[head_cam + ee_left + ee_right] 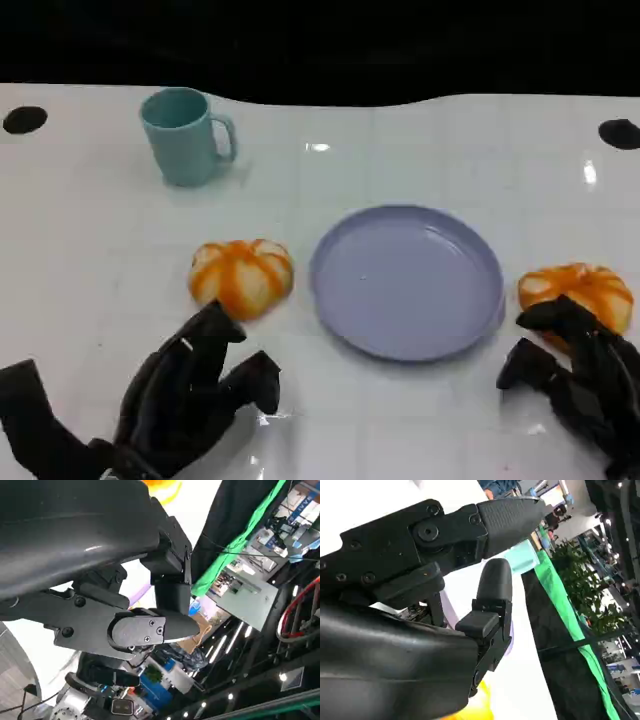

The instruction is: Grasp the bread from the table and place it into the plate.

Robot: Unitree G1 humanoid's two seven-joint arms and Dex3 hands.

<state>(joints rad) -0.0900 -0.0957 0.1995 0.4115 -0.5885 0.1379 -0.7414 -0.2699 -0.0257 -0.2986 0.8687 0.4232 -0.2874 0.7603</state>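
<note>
Glossy white table; smooth plastic-looking plate, cup; shiny bread.

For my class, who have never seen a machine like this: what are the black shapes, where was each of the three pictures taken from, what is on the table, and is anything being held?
The black shapes are a humanoid robot's hands. The head view looks down from the robot at a white table, with the left robot hand and the right robot hand at the bottom. The other two pictures come from cameras at each wrist, so they mostly show black hand parts up close. On the table lie a lilac plate, an orange-and-white bread to its left, a second bread to its right, and a teal mug. Neither hand holds anything; the right hand's fingers are at the second bread.
</note>
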